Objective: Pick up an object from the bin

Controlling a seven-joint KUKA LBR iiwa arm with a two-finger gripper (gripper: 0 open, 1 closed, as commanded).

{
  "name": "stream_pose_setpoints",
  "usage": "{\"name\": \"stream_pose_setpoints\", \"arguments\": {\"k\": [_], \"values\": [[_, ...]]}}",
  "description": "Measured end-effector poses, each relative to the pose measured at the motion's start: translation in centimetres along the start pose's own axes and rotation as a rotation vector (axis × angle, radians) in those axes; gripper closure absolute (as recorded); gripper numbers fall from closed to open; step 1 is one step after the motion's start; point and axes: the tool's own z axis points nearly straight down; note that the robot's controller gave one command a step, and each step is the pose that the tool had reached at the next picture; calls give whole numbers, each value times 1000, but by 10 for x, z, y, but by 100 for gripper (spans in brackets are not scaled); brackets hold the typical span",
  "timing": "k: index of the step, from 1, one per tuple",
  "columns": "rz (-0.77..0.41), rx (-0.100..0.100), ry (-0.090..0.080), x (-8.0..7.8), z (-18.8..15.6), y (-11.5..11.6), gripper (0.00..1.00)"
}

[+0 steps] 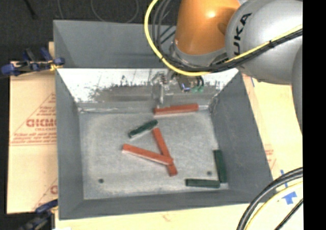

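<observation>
From the camera view, my pincer hangs at the far side of the bin, close to the back wall and right above the left end of the far red stick. I cannot tell whether it is apart or together; my own wrist hides that part.

The far red stick lies flat on the floor of the bin, along the foot of the back wall, with nothing on top of it. It is long, thin and straight, brick-red, with squared ends as far as I can make out.

I judge it light and stiff, probably hard plastic or wood, so it should not bend or crush. Its smooth, narrow sides may slip, and a hold at one end would let it swing down. I would take it across its short width, near the middle of its length. The wall just behind leaves little room on that side.

Nearer the middle lies a green stick, slanted. Below it are the crossed red sticks, one resting over the other. A green pair sits in the near right corner, well apart from my pincer.
</observation>
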Motion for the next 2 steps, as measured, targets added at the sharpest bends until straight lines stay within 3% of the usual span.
{"name": "stream_pose_setpoints", "arguments": {"k": [1, 2], "values": [[3, -1, 9, 2, 6, 0, 0], [-61, -2, 18, 31, 160, 9, 0]]}}
